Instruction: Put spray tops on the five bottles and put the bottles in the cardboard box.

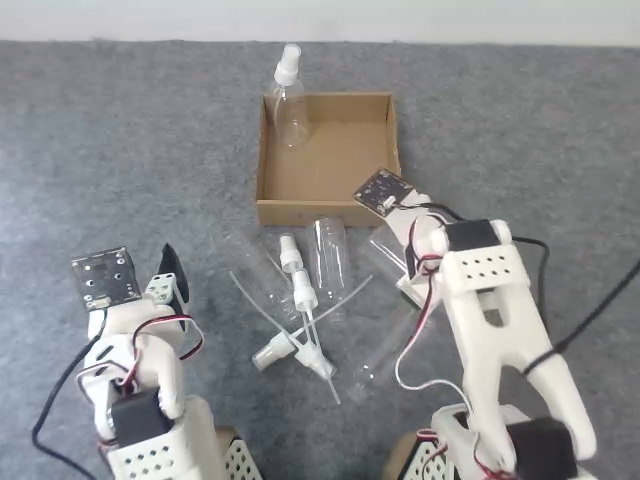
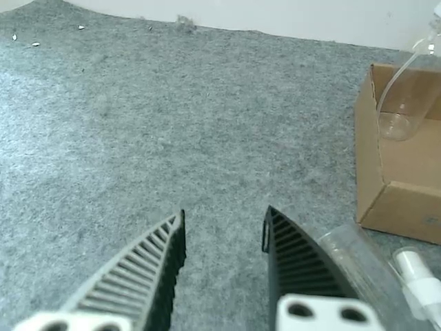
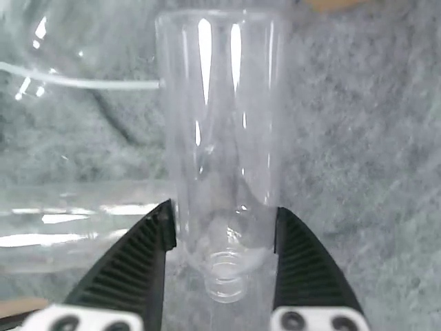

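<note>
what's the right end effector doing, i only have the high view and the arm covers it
observer: In the right wrist view the right end effector is closed on a clear bottle that is held off the carpet, one finger on each side, near its mouth.
operator: is that bottle capped yet
observer: No. Its neck is open, with nothing screwed on.
operator: and the left one, holding anything
observer: No. The left end effector is open, with bare carpet between its fingers.
</note>
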Motion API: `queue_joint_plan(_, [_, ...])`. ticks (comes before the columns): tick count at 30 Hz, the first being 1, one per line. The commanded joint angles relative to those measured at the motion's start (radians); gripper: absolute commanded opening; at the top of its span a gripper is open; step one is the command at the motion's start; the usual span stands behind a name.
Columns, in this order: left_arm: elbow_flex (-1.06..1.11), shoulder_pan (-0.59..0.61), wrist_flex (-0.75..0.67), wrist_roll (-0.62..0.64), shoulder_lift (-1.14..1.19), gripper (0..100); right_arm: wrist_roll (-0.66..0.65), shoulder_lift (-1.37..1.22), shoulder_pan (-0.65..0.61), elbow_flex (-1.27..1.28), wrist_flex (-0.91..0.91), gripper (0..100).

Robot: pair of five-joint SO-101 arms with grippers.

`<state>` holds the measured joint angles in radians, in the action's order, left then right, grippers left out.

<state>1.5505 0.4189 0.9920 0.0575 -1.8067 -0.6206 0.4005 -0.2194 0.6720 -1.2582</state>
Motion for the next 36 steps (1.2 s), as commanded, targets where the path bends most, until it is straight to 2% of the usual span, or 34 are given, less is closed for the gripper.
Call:
queue_joint_plan(1, [-0.013, 0.008, 0.002, 0.002, -0.008, 17, -0.006, 0.082, 0.054, -0.006, -0.024, 7.0])
queue_joint_plan(6, [-0.013, 0.008, 0.002, 0.002, -0.008, 17, 0.005, 0.094, 0.16, -0.006, -0.024, 6.8])
queue_joint_plan(10, [-0.013, 0.008, 0.002, 0.002, -0.008, 17, 0.124, 0.094, 0.228, -0.006, -0.024, 6.9])
queue_joint_plan(13, [-0.013, 0.008, 0.002, 0.002, -0.008, 17, 0.278, 0.094, 0.245, -0.006, -0.024, 7.0])
queue_joint_plan(20, [-0.013, 0.008, 0.002, 0.002, -0.008, 17, 0.778, 0.102, 0.24, -0.006, -0.013, 7.0])
queue_joint_plan(24, [-0.013, 0.008, 0.002, 0.002, -0.008, 17, 0.964, 0.104, 0.242, -0.006, -0.013, 6.9])
queue_joint_plan(27, [-0.013, 0.008, 0.002, 0.002, -0.008, 17, 1.003, 0.104, 0.246, -0.006, -0.013, 6.9])
queue_joint_plan(36, [-0.013, 0.008, 0.002, 0.002, -0.008, 17, 1.011, 0.094, 0.246, -0.005, 0.038, 6.8])
